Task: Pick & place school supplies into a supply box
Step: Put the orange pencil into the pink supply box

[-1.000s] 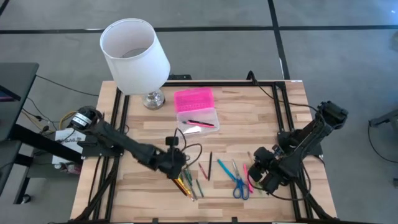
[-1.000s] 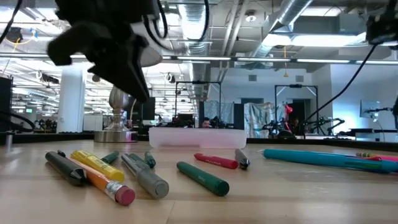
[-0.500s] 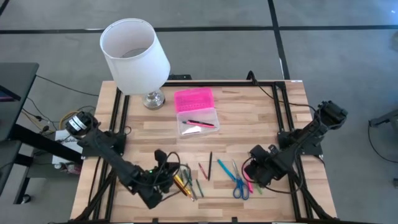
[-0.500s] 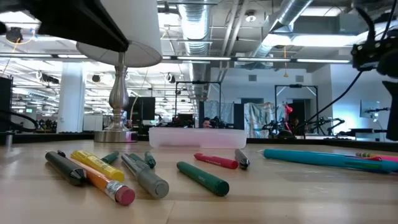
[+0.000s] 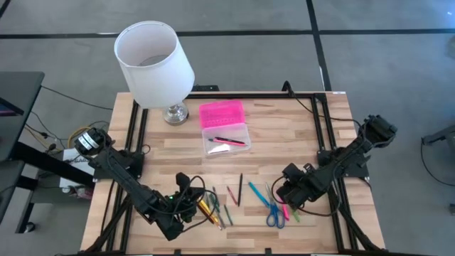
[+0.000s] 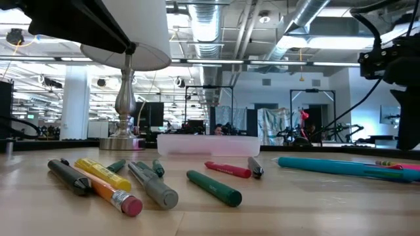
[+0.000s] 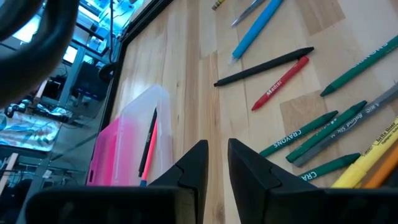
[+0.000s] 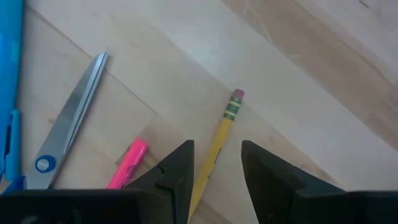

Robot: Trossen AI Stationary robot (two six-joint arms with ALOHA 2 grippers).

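Observation:
The supply box stands open mid-table, its pink lid (image 5: pixel 221 114) laid back behind the clear base (image 5: pixel 225 140), which holds a black pen and a pink one (image 7: pixel 148 152). Pens and crayons lie along the near side: a yellow, orange and green cluster (image 5: pixel 213 210), a red crayon (image 7: pixel 280 84), a black pencil (image 7: pixel 264 66) and blue-handled scissors (image 5: pixel 272 210). My left gripper (image 5: pixel 193 203) (image 7: pixel 216 163) hovers by the cluster, open by a narrow gap and empty. My right gripper (image 5: pixel 286 193) (image 8: pixel 216 163) is open, with a finger on either side of a yellow pencil (image 8: pixel 224 130).
A white-shaded lamp (image 5: pixel 153 57) stands on its metal base (image 5: pixel 174 114) at the far left, beside the box. A pink marker (image 8: pixel 127 165) and the scissors' blades (image 8: pixel 68 121) lie close by the right fingers. Bare wood shows on the table's far right (image 5: pixel 313 121).
My left arm has drawn back from the table's middle toward the near left edge, then kept still. My right gripper has shifted a little leftward, toward the scissors and the pink marker. None of the supplies has moved.

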